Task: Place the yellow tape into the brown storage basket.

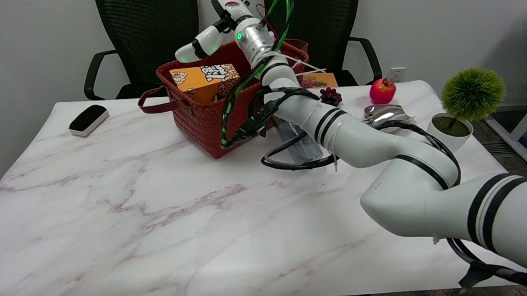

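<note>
At upper centre of the frame, the right hand hangs above the brown basket, partly cut off by the top edge; its fingers are spread and have nothing between them. No yellow tape can be made out anywhere; an orange box stands inside the basket. Behind the right arm, a clear bottle and a metal object are partly hidden.

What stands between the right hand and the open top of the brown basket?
Nothing visible. The right hand hovers above the open brown basket; an orange box lies inside. The yellow tape cannot be seen.
</note>
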Controlling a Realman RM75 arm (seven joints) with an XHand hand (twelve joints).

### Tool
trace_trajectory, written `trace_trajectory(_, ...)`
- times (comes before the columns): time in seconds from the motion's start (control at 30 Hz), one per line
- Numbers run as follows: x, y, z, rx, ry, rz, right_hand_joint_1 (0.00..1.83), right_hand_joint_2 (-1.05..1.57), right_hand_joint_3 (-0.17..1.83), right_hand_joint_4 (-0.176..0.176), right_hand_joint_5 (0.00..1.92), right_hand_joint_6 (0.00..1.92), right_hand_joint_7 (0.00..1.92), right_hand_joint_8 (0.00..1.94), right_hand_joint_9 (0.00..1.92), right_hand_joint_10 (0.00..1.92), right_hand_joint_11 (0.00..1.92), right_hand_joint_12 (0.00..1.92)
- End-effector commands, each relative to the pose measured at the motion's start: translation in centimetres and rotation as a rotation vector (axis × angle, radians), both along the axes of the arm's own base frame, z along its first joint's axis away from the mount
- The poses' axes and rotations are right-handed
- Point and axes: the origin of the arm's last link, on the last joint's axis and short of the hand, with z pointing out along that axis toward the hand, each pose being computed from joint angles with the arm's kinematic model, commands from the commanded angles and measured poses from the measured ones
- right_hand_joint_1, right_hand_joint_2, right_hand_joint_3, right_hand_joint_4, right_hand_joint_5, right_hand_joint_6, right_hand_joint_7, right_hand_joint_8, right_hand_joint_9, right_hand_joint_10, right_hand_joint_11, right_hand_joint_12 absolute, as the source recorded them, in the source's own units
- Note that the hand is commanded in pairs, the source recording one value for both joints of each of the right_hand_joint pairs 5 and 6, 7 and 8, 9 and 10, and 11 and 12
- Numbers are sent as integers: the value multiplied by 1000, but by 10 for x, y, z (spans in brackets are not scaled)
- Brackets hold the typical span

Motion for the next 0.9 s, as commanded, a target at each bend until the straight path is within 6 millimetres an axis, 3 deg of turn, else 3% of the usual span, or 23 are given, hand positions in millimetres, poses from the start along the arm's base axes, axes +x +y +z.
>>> trace_trajectory(0.03,40,49,8,55,-59,236,1124,-261,756,0,46,46,0,0,0,0,95,95)
trace_trajectory(0.27,45,110,11,76,-149,389,1075,-84,560,0,2,2,78,78,0,0,55,55)
trace_trajectory(0.43,18,147,22,30,-231,405,989,125,425,0,0,0,114,114,0,0,32,32)
trace_trajectory(0.63,-20,199,53,-94,-373,394,900,303,283,0,0,0,20,20,0,0,32,32)
trace_trajectory(0.77,-47,225,69,-136,-419,324,697,829,-158,0,0,0,0,0,0,0,10,10)
trace_trajectory(0.83,-55,233,72,-146,-430,299,579,1146,-175,0,0,0,0,0,0,0,0,0)
trace_trajectory(0.9,-61,239,74,-158,-443,286,513,1302,-175,0,0,0,0,0,0,0,0,0)
